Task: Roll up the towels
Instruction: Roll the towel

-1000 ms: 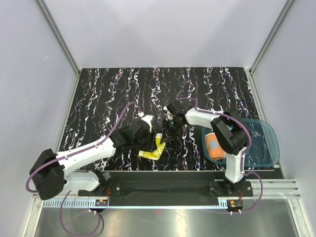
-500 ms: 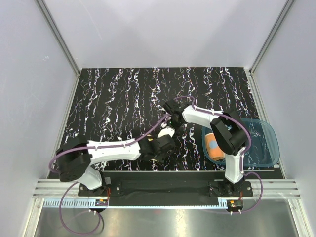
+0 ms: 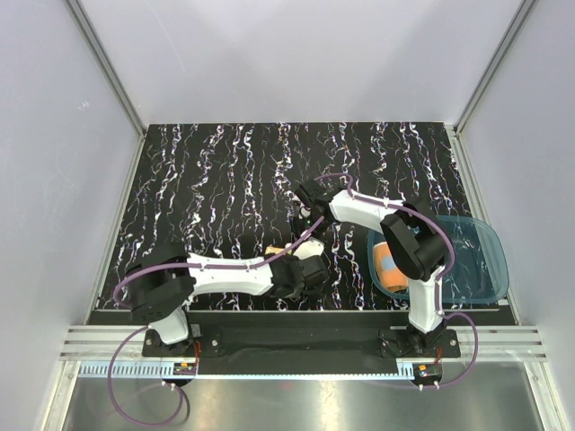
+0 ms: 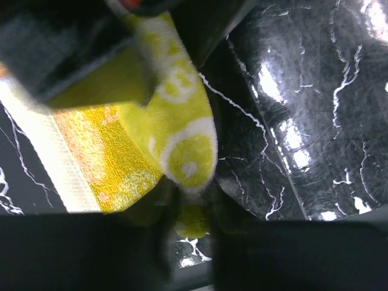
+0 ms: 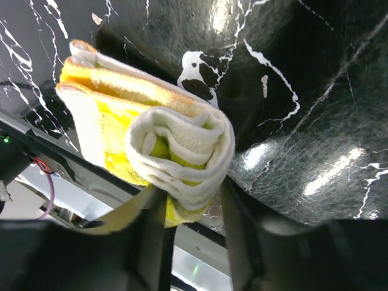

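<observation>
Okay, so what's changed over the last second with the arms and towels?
The left gripper swung right and toward the near edge, over the yellow towel, whose end now lies between its jaws. The right gripper stayed about where it was. The orange towel stayed in the blue tray.

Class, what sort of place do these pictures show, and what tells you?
Probably a robot lab cell: left arm and right arm bolted at a black marbled table's near edge, plain walls around it, plus a practice towel.
</observation>
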Controlling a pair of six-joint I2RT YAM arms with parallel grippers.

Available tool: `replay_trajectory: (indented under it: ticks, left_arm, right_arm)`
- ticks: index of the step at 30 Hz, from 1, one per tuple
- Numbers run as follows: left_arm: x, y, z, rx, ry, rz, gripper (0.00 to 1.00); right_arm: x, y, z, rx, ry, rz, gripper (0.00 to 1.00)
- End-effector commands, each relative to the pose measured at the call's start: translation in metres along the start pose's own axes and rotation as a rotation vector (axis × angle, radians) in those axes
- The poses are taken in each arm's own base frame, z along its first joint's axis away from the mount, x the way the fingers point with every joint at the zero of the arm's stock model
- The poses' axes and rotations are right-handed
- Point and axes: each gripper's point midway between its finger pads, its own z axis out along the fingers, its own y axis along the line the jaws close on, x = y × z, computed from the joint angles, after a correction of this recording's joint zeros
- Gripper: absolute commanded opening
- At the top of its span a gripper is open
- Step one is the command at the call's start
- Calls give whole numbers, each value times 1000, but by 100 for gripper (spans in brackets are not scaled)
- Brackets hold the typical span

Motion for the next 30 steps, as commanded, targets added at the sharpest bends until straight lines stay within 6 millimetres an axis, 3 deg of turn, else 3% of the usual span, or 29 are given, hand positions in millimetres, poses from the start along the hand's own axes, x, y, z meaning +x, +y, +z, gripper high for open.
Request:
replay_trajectory:
  ticks: [1,4,9,11,16,17,19,20,21,22,26,30]
  left_arm:
    - [9,7,4,-45,15,-12,6]
    - [12,13,-3,-30,-2,-23,0]
    - [14,11,-12,49,-16,-64,0]
    - [18,11,-11,74,-8,-98,0]
    - [18,17,-16,138,-32,-209,0]
    - [14,15,-15,173,-39,-250,0]
    - [21,21,-15,197,-34,-289,0]
    - [17,22,-14,227,-36,-334,0]
    - [13,23,-17,254,-48,-361,0]
    - [24,28,-13,252,-29,-378,0]
    - [24,39,-10,317,-34,-503,0]
    - [30,44,-9,344,-19,-561,0]
  right_arm:
    - [-7,4,-1,9,-7,-41,48]
    - [-16,-3,-7,-13,-20,-14,55]
    - [-54,-10,-51,-118,-148,40,68]
    - [-59,2,-71,-160,-212,16,80]
    - [-53,30,-92,-324,-271,-55,83]
    - [-43,24,-83,-328,-249,-38,81]
    - [-38,32,-85,-393,-267,-59,79]
    - [-26,26,-74,-404,-239,-42,77]
    - [-26,31,-73,-444,-252,-66,75]
    - [-22,31,-69,-458,-243,-57,74]
    - [4,31,-36,-455,-177,-66,74]
    - [10,39,-16,-474,-147,-64,75]
